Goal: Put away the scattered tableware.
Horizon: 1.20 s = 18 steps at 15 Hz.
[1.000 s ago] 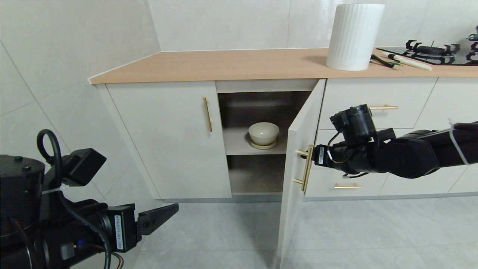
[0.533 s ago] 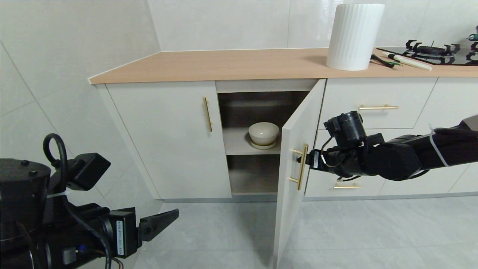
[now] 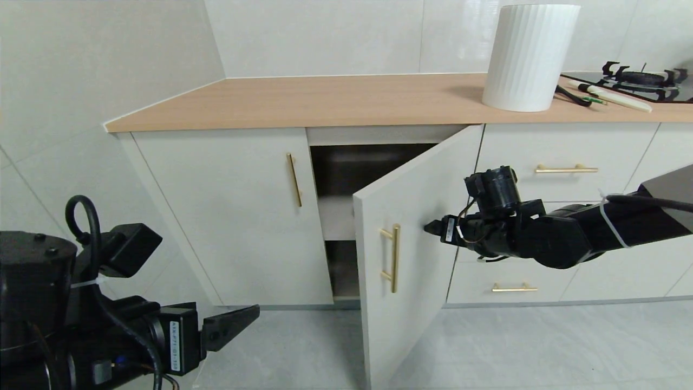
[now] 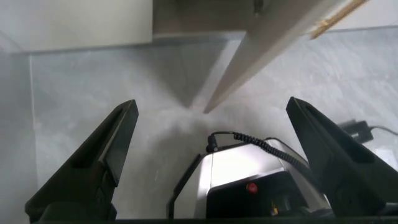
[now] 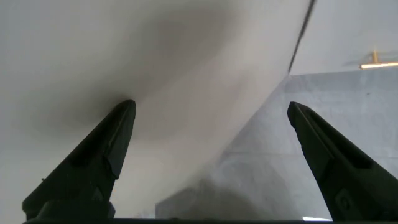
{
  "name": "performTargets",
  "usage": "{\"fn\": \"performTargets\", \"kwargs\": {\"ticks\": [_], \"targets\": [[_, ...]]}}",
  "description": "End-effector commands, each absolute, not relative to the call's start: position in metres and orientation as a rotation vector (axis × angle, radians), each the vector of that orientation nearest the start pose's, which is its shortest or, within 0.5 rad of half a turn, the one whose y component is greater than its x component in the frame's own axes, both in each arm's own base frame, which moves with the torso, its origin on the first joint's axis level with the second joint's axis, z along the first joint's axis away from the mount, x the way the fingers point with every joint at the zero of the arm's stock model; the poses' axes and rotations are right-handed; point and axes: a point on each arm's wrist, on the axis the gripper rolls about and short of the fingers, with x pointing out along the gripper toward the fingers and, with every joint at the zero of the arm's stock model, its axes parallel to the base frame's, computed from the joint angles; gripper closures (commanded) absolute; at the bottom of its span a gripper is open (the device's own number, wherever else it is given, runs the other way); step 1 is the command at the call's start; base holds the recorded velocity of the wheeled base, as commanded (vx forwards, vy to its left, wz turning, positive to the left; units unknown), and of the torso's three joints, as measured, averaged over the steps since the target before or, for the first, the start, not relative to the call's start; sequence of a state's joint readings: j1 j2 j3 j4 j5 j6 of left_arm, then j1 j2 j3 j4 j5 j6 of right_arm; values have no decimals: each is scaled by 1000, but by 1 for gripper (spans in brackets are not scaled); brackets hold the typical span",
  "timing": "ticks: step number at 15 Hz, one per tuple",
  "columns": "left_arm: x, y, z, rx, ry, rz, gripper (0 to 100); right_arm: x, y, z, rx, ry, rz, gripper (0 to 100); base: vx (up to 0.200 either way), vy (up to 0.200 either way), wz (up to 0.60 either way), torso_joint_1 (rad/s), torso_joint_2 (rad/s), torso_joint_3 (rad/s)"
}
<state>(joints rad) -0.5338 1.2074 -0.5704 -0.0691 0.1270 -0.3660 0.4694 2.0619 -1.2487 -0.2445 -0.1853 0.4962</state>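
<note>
white tiled wall (image 3: 108,54), wood countertop (image 3: 325,97), grey floor (image 3: 514,346)

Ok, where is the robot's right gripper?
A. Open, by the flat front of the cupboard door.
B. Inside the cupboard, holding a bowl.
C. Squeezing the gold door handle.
A: the right gripper sits with its fingers spread at the flat front of the cupboard door, beside the gold handle and not around it.
</note>
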Motion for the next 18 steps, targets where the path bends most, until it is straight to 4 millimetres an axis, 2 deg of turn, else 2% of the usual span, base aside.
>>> {"fn": "performTargets", "kwargs": {"ticks": [1,8,11,16,18], "targets": [[144,-82,182,-168,602,-291,0,365,182,129,305,590,137,0,200,0,0,7,7,-2],[144,-82,182,-169,602,-289,0,391,197,129,515,509,99,0,0,0,0,0,0,0],[144,-82,182,-169,604,-290,0,409,203,127,585,450,25,0,0,0,0,0,0,0],[144,-82,182,-169,602,-290,0,432,195,127,642,372,-72,0,0,0,0,0,0,0],[144,-82,182,-169,604,-290,0,434,194,125,642,364,-87,0,0,0,0,0,0,0]]}}
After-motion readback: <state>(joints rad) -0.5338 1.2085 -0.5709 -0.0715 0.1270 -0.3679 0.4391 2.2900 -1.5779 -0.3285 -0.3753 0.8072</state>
